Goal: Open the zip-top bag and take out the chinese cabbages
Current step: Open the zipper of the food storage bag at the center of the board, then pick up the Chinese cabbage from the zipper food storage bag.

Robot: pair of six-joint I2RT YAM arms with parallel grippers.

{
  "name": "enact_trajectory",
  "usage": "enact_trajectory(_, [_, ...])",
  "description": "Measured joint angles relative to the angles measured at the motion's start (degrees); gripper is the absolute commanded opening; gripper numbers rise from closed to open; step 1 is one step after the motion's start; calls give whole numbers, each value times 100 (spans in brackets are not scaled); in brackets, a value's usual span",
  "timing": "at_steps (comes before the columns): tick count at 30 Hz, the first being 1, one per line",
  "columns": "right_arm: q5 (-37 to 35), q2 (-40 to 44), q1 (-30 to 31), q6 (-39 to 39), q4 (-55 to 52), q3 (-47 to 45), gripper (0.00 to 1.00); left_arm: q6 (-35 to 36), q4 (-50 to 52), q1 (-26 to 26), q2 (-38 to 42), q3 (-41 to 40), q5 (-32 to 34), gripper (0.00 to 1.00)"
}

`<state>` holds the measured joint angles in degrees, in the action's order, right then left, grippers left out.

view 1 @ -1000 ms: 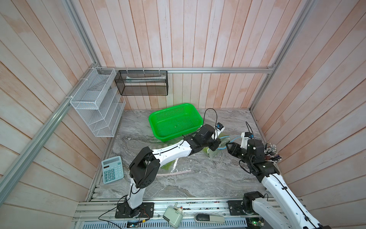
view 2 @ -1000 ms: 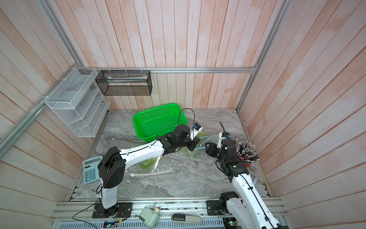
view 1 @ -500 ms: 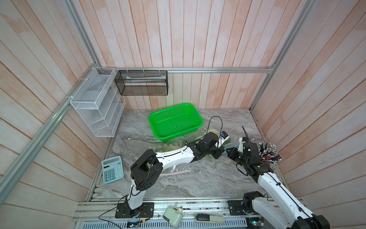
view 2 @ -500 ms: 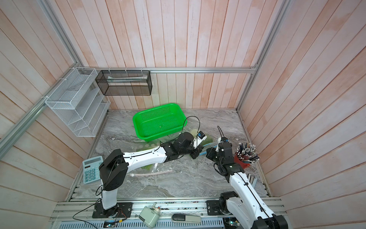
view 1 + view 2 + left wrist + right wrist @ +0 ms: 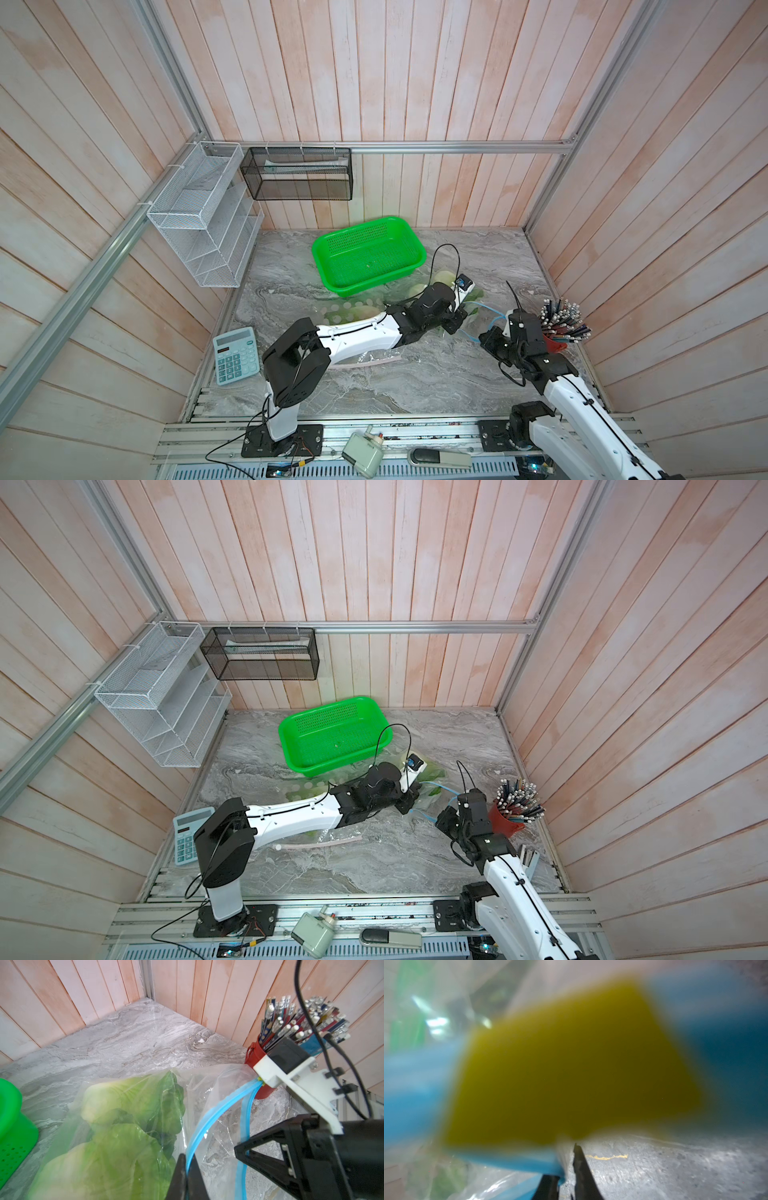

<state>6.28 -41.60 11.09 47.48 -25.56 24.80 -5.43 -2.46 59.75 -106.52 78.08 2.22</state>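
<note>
Plastic bag (image 5: 207,1088) was limp and slippery, best held by its blue rim (image 5: 218,1105), which left gripper (image 5: 187,1157) clenched; right gripper's (image 5: 484,338) hold was unclear.

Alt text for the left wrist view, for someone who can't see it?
The left pincer is shut on one blue zip strip of a clear bag of green cabbages, its mouth parted. The right pincer sits by the other strip, in front of a red cup of pens; a green basket edges the marble table.
</note>
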Motion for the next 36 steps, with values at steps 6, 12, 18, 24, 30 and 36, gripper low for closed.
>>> enact_trajectory(6, [-315,278,321,101,-302,584,37,186,-223,173,153,-114,184,0])
enact_trajectory(12, [-780,238,925,103,-343,1263,35,365,-280,306,195,-133,258,0])
enact_trajectory(18, [-866,146,1027,96,-66,1147,24,415,-302,295,219,-133,278,0])
enact_trajectory(24, [-852,-2,1025,227,586,702,22,439,-315,295,317,-133,282,0])
enact_trajectory(30, [-772,-203,914,295,1191,446,29,505,-435,295,466,-136,302,0])
enact_trajectory(36, [-562,-540,796,411,1886,291,35,621,-601,295,599,-245,291,0])
